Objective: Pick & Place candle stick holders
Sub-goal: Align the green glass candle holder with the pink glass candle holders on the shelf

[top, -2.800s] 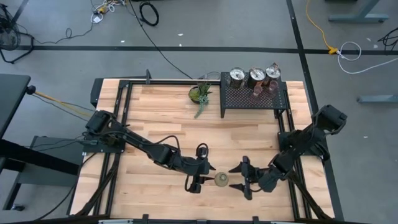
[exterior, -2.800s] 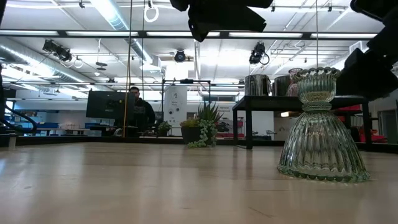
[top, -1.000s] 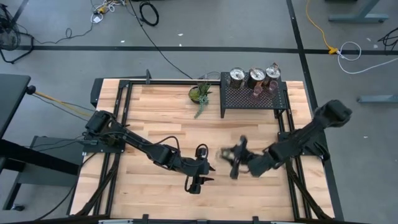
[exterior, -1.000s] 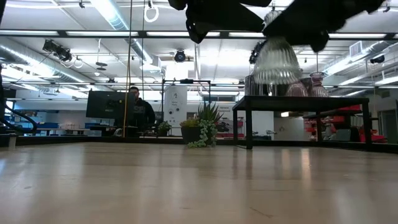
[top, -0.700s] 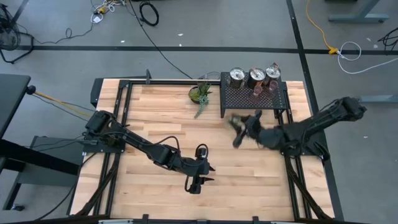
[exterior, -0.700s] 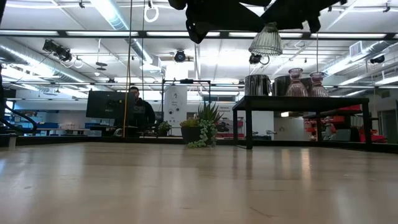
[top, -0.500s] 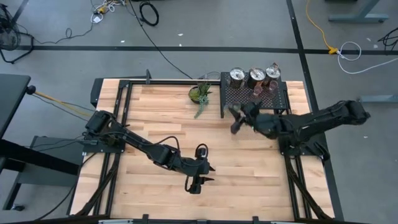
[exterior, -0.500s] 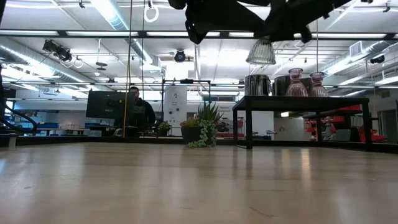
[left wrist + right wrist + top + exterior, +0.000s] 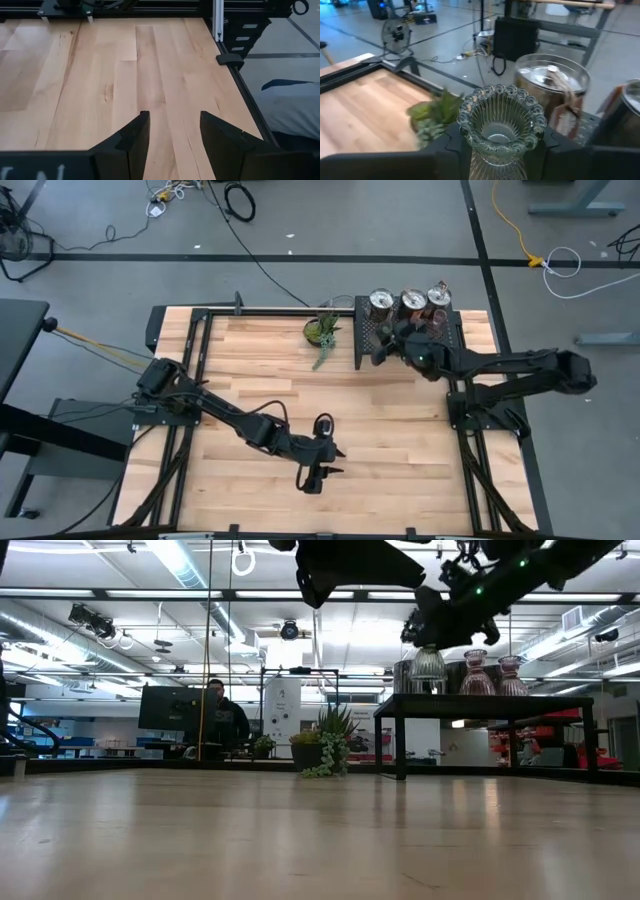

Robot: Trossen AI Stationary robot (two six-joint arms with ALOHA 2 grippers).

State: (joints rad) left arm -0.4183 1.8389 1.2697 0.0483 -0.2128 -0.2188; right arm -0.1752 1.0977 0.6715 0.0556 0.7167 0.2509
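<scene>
Wooden tabletop [image 9: 260, 370]: at its far right, the right gripper [image 9: 396, 342] clasps the olive-green glass holder [image 9: 499, 131] over the black mesh rack [image 9: 445, 340], beside silver holders [image 9: 381, 304]. Left gripper [image 9: 171, 137] hangs parted, near the front.

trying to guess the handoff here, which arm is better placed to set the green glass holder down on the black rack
The right. Its right gripper is shut on the green glass holder and hangs over the black rack's left end, beside a silver holder. The left gripper is open, well above bare table near the front edge.
</scene>
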